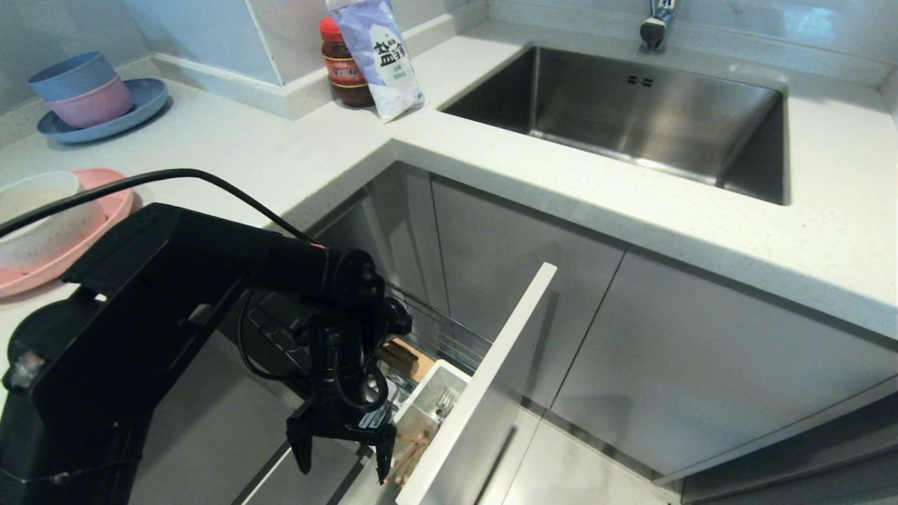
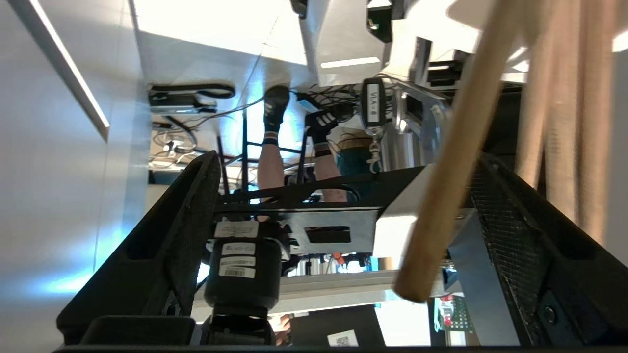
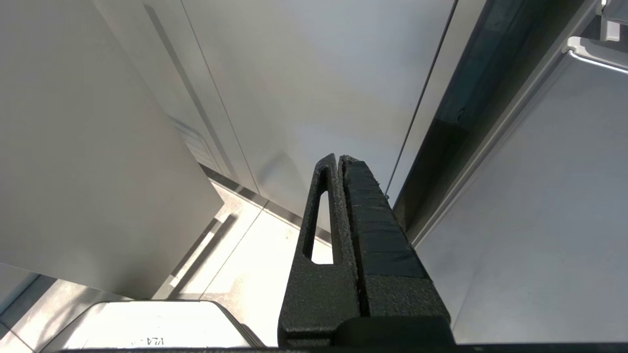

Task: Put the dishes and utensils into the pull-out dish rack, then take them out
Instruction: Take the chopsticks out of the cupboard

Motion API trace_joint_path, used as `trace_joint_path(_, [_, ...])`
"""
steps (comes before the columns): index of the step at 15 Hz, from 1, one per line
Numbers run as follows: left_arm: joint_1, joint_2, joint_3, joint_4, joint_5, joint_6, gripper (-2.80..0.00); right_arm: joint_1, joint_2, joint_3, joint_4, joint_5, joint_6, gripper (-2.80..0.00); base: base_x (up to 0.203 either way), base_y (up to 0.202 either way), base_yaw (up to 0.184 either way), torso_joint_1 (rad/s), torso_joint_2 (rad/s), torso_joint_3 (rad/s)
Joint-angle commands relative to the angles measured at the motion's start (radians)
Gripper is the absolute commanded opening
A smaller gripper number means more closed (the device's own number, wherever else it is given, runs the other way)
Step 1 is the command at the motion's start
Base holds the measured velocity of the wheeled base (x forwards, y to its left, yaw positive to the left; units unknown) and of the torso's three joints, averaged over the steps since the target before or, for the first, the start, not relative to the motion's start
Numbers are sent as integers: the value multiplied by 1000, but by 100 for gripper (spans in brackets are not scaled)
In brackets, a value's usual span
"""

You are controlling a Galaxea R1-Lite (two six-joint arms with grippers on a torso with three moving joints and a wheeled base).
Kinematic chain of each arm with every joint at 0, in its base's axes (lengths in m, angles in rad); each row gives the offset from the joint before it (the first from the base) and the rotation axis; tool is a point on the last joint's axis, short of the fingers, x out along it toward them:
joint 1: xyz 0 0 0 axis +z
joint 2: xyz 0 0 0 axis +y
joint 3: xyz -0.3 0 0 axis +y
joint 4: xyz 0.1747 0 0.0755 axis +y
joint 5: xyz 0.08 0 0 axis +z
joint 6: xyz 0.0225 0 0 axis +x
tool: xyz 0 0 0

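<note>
A: From the head camera, where is everything?

B: The pull-out dish rack [image 1: 459, 382] stands open below the counter [image 1: 280, 151]. The left gripper [image 1: 344, 449] hangs over its near end, fingers spread apart and holding nothing. The chopsticks [image 1: 410, 452] stand in the white cutlery cup [image 1: 438, 393], just beside the gripper's tips; the fork [image 1: 444, 402] sits in the same cup. The off-white bowl [image 1: 35, 217] rests on the pink plate [image 1: 98, 231] on the counter, at the left. The sink [image 1: 631, 116] lies farther right.

A: And the left wrist camera?

B: The two black fingers [image 2: 167, 245] stand wide apart. The chopsticks [image 2: 456, 162] rise close by the camera, near one finger, not pinched. A person's legs [image 2: 267, 162] show in the background.

A: The right wrist camera?

B: The right gripper [image 3: 341, 162] has its fingers pressed together, empty, beside grey cabinet doors [image 3: 314, 83].
</note>
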Motion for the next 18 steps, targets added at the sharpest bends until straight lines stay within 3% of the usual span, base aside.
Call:
trace_joint_path(1, [0,18,3,4,6,-3,0,0,-3,2,0,0,0,-280,0,0,0,0,0,0])
trace_joint_path(11, [-2,36,1,-24,4,-5,0,0,-3,2,0,0,0,-280,0,0,0,0,0,0])
trace_joint_path(12, [-2,36,0,-26,4,-5,-280,0,-3,2,0,0,0,-280,0,0,0,0,0,0])
trace_joint_path(18, [-8,32,2,-78,-23,-16,-280,0,-3,2,0,0,0,-280,0,0,0,0,0,0])
